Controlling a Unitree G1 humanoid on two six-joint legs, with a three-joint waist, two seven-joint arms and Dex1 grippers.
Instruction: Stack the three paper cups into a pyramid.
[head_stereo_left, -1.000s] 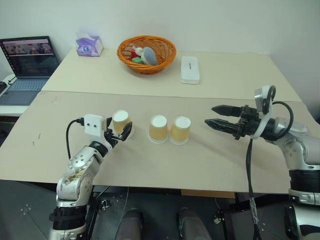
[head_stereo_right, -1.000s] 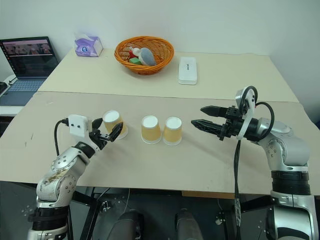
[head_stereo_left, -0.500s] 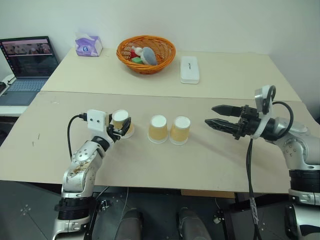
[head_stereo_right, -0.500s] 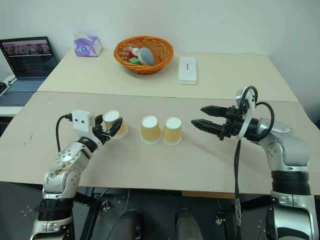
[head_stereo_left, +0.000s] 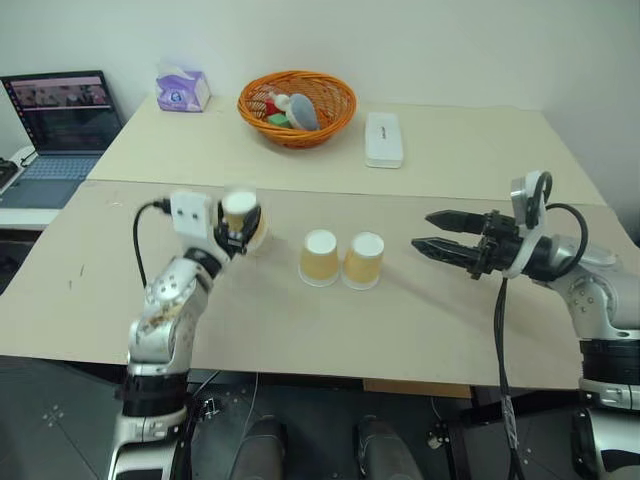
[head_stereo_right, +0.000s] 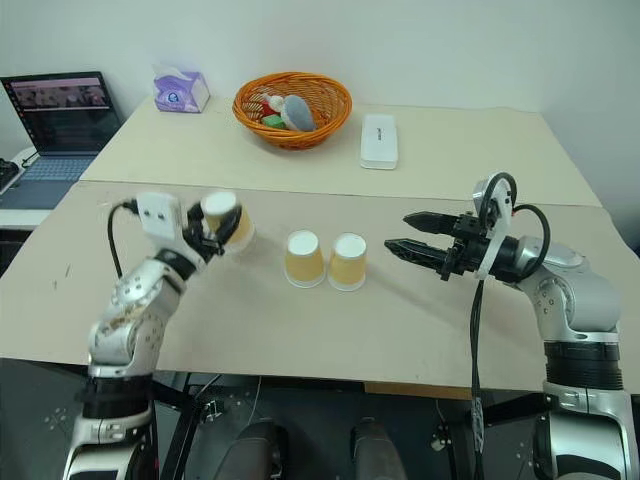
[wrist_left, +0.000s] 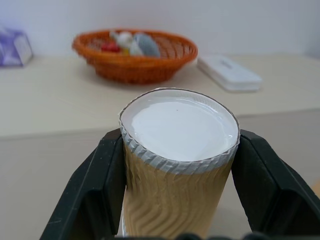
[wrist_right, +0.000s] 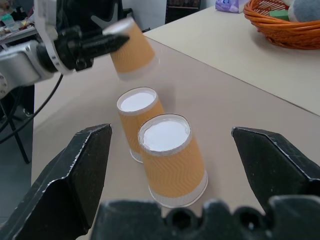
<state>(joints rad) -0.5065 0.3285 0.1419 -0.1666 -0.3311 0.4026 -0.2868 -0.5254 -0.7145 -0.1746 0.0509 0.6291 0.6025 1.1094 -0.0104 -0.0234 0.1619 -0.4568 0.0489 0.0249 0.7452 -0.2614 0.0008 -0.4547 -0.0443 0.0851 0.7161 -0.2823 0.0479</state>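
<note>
Two tan paper cups stand upside down, side by side and touching, in the middle of the near table. A third paper cup is lifted off the table to their left, tilted, with my left gripper shut on its sides. The left wrist view has this cup between the two black fingers, its white base facing the camera. My right gripper hovers open to the right of the pair, pointing at them. In the right wrist view the pair sits between its wide-apart fingers.
On the far table stand an orange basket holding small items, a white flat box and a purple tissue pack. A laptop sits at the far left. A seam runs between the two tables.
My left gripper has closed on the left cup and lifted it off the table, tilting it. The right arm and the two standing cups have not moved.
</note>
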